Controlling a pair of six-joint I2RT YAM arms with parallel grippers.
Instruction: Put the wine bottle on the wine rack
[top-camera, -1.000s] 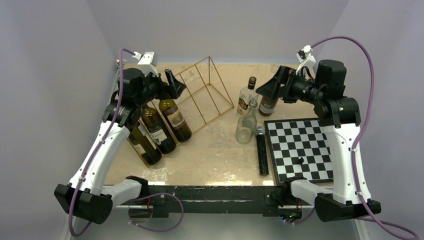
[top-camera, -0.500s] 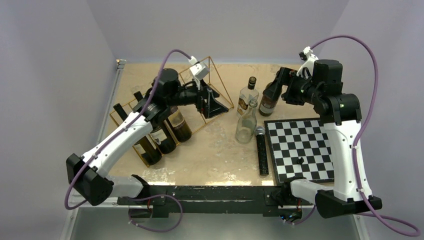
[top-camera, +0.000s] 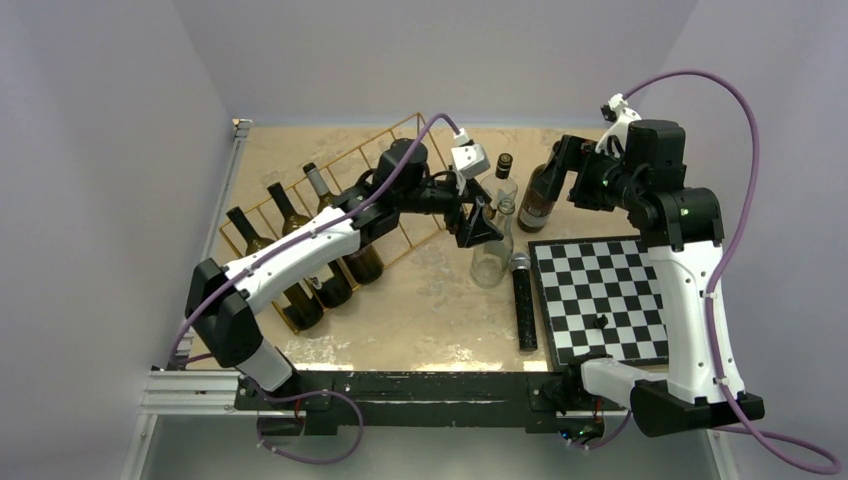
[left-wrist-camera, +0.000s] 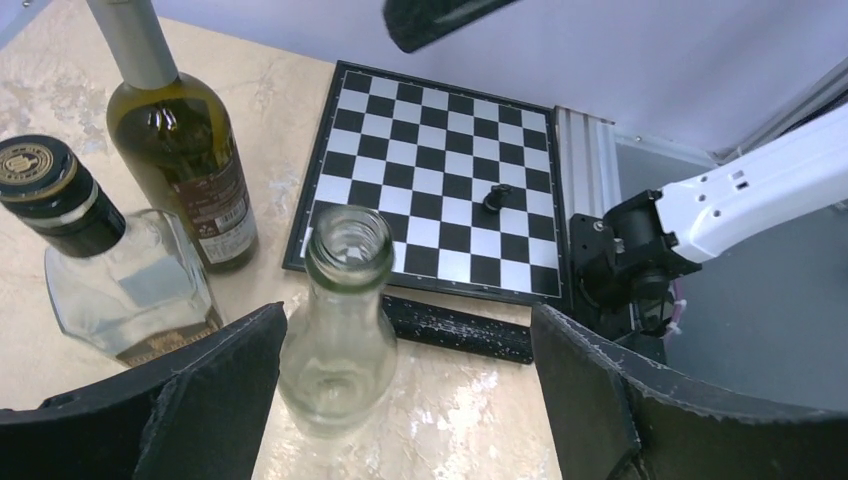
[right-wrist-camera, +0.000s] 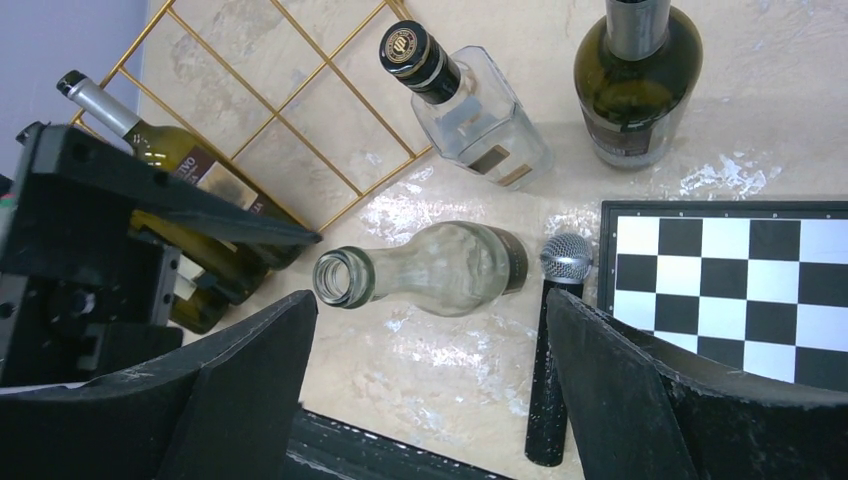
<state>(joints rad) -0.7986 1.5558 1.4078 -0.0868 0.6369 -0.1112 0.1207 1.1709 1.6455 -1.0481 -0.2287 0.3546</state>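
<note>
The gold wire wine rack (top-camera: 340, 158) stands at the back left with three dark bottles (top-camera: 322, 272) lying in its slots; it also shows in the right wrist view (right-wrist-camera: 300, 120). A green wine bottle (top-camera: 537, 200) (left-wrist-camera: 185, 170) (right-wrist-camera: 635, 80) stands upright at the back right. My left gripper (top-camera: 478, 222) (left-wrist-camera: 405, 400) is open and empty, and a clear glass bottle (top-camera: 493, 250) (left-wrist-camera: 340, 320) stands just inside its left finger. My right gripper (top-camera: 572, 170) (right-wrist-camera: 430, 390) is open and empty, held high beside the green wine bottle.
A square clear bottle with a black cap (top-camera: 497, 185) (right-wrist-camera: 470, 120) stands between the rack and the green bottle. A black microphone (top-camera: 524, 300) (right-wrist-camera: 555, 350) lies beside the chessboard (top-camera: 598, 300) (left-wrist-camera: 440, 180), which holds one small black piece (top-camera: 600, 321).
My left arm has swung right, from over the rack's bottles across to the clear glass bottle. My right gripper has shifted slightly near the green bottle.
</note>
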